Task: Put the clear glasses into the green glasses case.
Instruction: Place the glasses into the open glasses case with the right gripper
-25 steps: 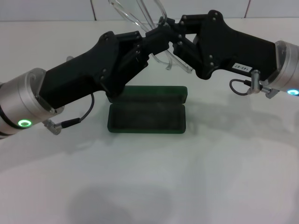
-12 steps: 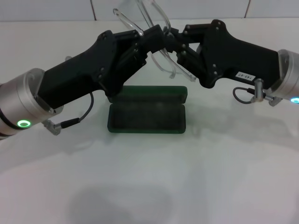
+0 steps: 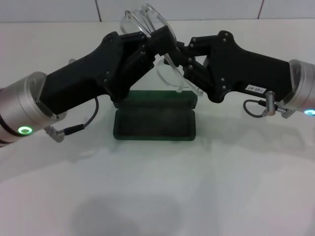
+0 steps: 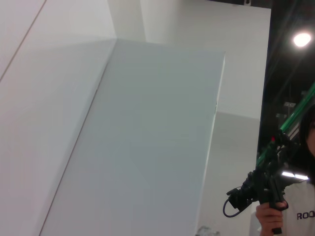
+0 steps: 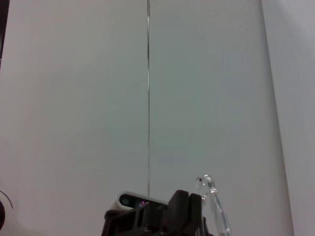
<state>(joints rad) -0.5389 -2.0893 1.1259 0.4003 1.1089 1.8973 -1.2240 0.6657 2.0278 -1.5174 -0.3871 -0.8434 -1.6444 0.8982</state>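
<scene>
The clear glasses (image 3: 147, 20) hang in the air over the green glasses case (image 3: 155, 123), which lies open on the white table with its lid tipped back. My left gripper (image 3: 156, 43) reaches in from the left and is shut on the frame near the lens. From the right, my right gripper (image 3: 183, 51) meets it, shut on the glasses where one thin arm slants down toward the case's lid. The right wrist view shows a clear tip of the glasses (image 5: 215, 206) beside black gripper parts. The case does not show in either wrist view.
The white table (image 3: 236, 187) spreads around the case, with a white wall behind it. In the left wrist view a person with a hand-held camera rig (image 4: 268, 194) stands far off beside a white panel (image 4: 147, 147).
My right gripper has dropped lower and shifted left. The glasses have tilted and come down closer to the open case. The left arm has barely moved.
</scene>
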